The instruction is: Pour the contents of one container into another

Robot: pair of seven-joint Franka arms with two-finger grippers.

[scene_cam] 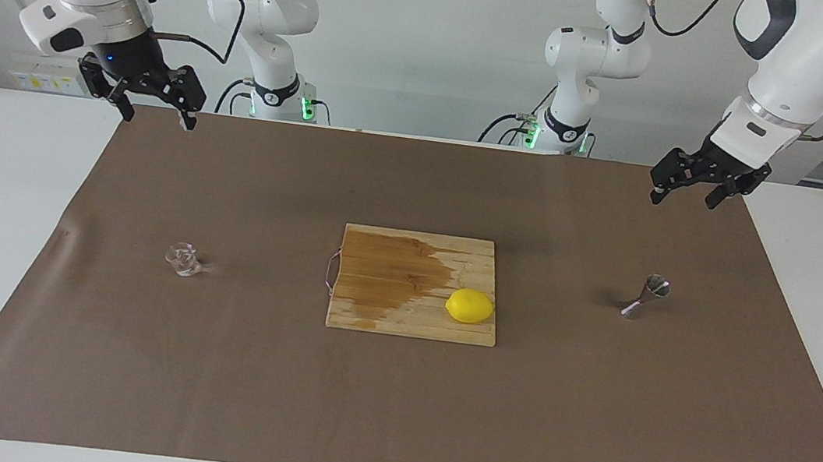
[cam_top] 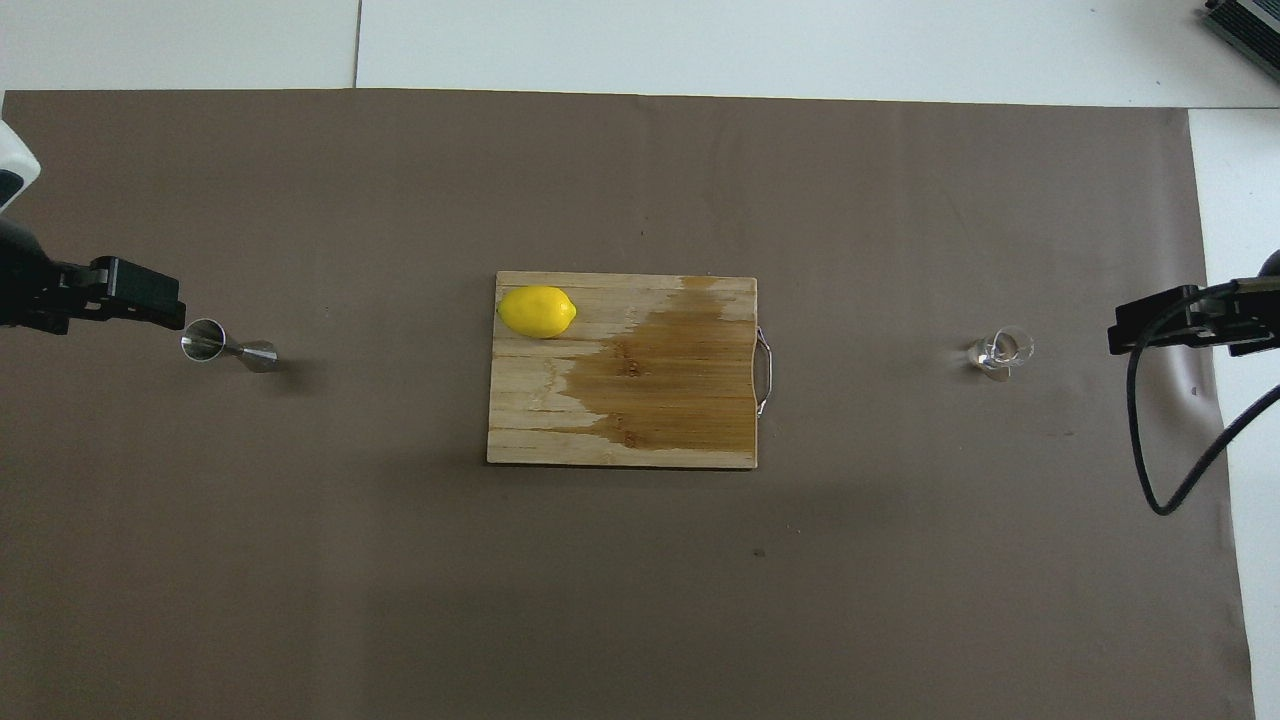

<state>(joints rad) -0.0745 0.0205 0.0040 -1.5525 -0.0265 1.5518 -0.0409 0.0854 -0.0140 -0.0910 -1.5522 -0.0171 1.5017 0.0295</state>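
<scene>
Both hands hang raised with fingers apart, gripping nothing: the left hand [scene_cam: 686, 191] above the silvery hourglass-shaped steel jigger [scene_cam: 645, 297], the right hand [scene_cam: 155, 110] above the tiny clear glass cup [scene_cam: 183, 259].

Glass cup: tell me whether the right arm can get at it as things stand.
Probably yes. The glass cup stands alone on the brown paper toward the right arm's end, apart from the cutting board. The right claw hangs open above that end, with nothing between them.
</scene>
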